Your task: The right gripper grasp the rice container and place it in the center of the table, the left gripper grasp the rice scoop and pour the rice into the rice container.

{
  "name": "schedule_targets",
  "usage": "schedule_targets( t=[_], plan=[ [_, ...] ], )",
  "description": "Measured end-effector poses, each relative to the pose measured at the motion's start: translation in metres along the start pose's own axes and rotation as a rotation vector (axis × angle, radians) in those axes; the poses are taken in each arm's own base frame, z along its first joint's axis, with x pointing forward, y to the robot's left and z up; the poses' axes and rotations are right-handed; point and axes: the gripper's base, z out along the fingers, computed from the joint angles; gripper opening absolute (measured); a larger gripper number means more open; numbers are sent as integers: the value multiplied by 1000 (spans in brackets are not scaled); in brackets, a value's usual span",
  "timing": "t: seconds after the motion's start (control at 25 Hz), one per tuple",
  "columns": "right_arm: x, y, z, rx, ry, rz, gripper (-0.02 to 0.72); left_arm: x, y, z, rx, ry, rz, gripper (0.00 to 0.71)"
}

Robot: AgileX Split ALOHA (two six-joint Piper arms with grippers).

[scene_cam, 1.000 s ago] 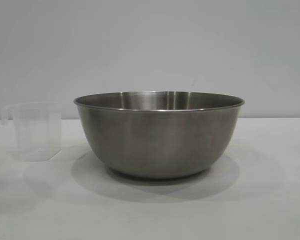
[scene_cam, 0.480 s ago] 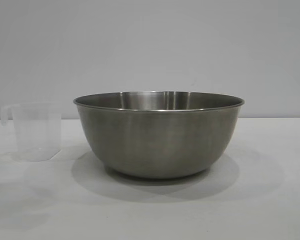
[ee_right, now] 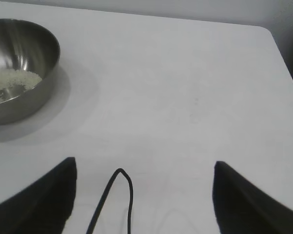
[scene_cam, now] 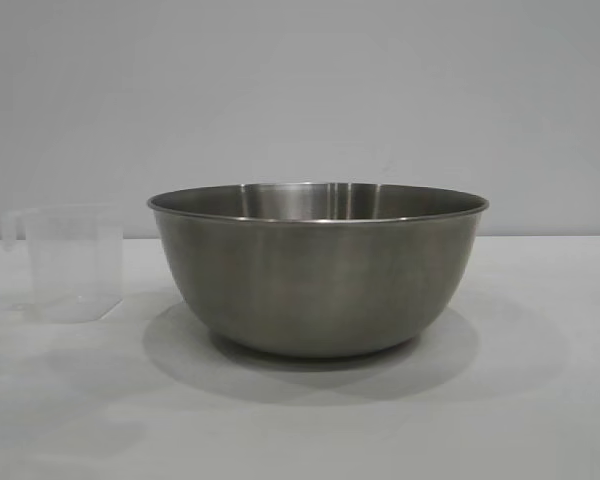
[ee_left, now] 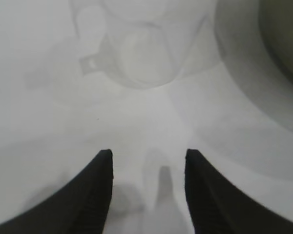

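Exterior view shows the rice container (scene_cam: 318, 270) mid-table (scene_cam: 540, 400) with the rice scoop (scene_cam: 68, 262) upright beside it, apart; in the wrist views, rice (ee_right: 12, 82) lies inside the container; left gripper (ee_left: 147, 161) hovers near the scoop, fingers apart, empty; right gripper (ee_right: 144, 170) gapes wide near the table's edge.

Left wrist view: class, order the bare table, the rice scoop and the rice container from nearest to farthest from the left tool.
1. Table, directly under the left tool.
2. Rice scoop, standing ahead.
3. Rice container, beyond, off to one side.
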Motion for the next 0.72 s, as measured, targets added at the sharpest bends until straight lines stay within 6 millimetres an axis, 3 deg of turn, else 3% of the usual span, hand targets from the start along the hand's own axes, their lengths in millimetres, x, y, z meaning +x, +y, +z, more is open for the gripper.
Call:
schedule_targets(
  t=[0.08,0.32,0.4,0.48,0.52,0.72],
  plan=[
    [0,0,0,0,0,0,542,-10,0,-18,-7,20,10,292],
    [0,0,0,0,0,0,542,-31,-1,-89,-5,-48,-5,486],
    [0,0,0,0,0,0,542,-32,-1,-115,2,-94,-10,482],
    [0,0,0,0,0,0,542,-29,-1,-141,6,-146,-12,482],
    [0,0,0,0,0,0,542,-24,0,-153,7,-168,-12,522],
    [0,0,0,0,0,0,542,13,1,-200,16,-220,-17,508]
  ],
)
